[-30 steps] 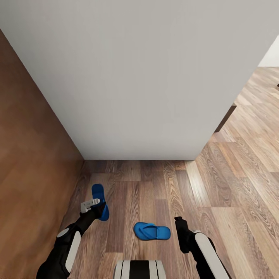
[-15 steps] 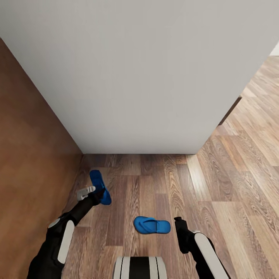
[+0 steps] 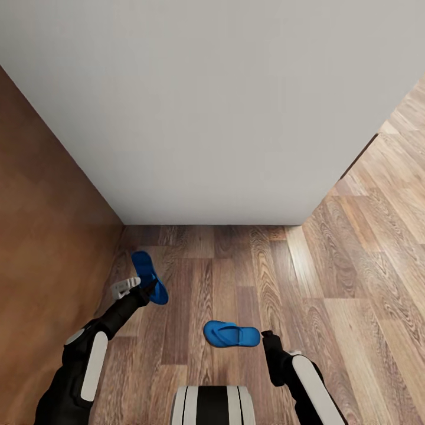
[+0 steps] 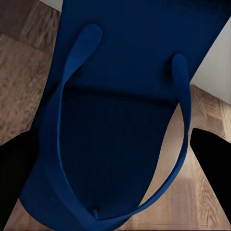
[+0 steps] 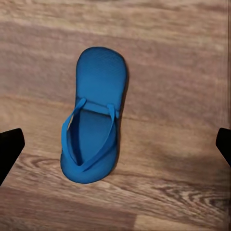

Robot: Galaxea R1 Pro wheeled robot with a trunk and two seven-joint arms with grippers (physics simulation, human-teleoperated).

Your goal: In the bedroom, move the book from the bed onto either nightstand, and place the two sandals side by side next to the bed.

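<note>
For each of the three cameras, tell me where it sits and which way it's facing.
Head view: on the robot's head, looking forward and down at the floor and wall; both arms and the trunk show.
Left wrist view: by the left hand, looking along its fingers at the held sandal.
Right wrist view: by the right hand, looking down at the loose sandal on the floor; dark fingertips at the edges.
Shared: the head view shows both sandals, held and loose.
</note>
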